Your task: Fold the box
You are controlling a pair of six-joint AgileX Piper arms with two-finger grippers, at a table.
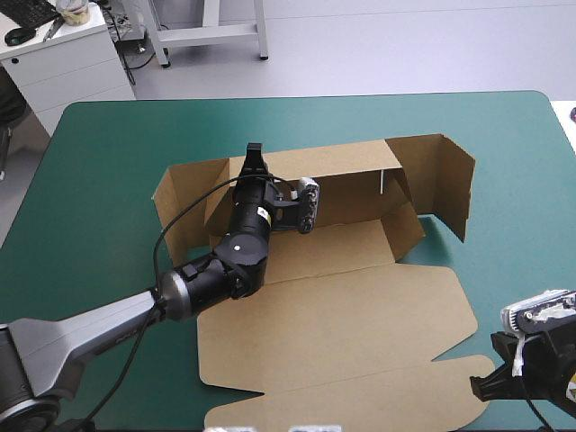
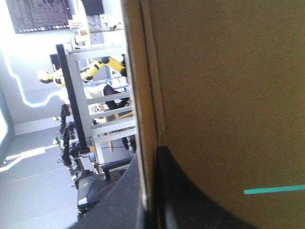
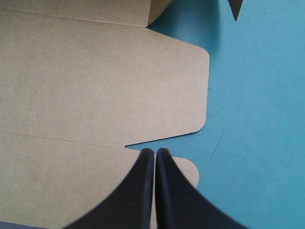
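Observation:
The brown box (image 1: 342, 315) lies mid-table with its lid flat toward the near edge. Its back wall (image 1: 351, 166) and side flaps stand raised. My left gripper (image 1: 254, 155) reaches over the tray and is shut on the top edge of the raised wall at the back left corner. In the left wrist view the board's edge (image 2: 143, 95) runs between the two black fingers (image 2: 190, 200) of that gripper (image 2: 150, 155). My right gripper (image 3: 155, 153) is shut with nothing in it. It hovers well above the lid's front flap (image 3: 95, 95), near a notch at the flap's right end (image 1: 475, 387).
Bare teal-green cover (image 1: 117, 180) surrounds the box on the left, far side and right (image 3: 257, 119). A tall side flap (image 1: 454, 184) stands at the box's right end. A white cabinet (image 1: 63, 63) sits beyond the table's far left corner.

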